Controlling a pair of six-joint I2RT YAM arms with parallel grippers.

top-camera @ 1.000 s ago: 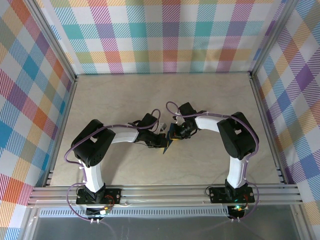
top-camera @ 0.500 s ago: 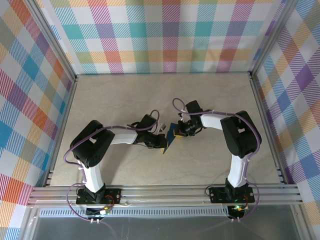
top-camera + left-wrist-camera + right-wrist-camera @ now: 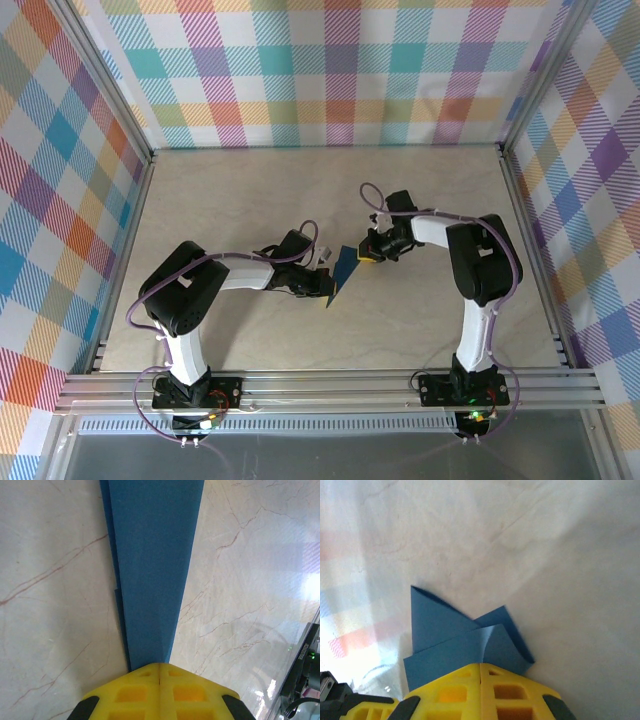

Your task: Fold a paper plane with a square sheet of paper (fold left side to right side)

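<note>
Aluminium rails [image 3: 330, 390] run along the near edge and carry the two arm bases. From there both arms reach inward over the pale, marble-veined surface [image 3: 250, 190], with purple cables [image 3: 131, 314] looping along their links.

The left tool [image 3: 322, 285] has its yellow fingers pressed fully together. In its wrist view the tool [image 3: 159, 685] sits at the narrow near end of the paper [image 3: 152, 570], whose dark-blue strip widens as it runs away from the tips. Whether the tips pinch the paper or only rest on it cannot be told.

From above, the paper [image 3: 343, 272] lies flat between the two tools as a folded, pointed wedge, with its tip toward the arm bases.

The right tool [image 3: 368, 250] is also closed tight, just beside the wide far end. Its wrist view shows the tool [image 3: 480, 685] at the edge of the paper [image 3: 445, 630], where layered flaps overlap and one corner curls up.

Chequered pastel walls [image 3: 330, 70] enclose the surface on three sides.
</note>
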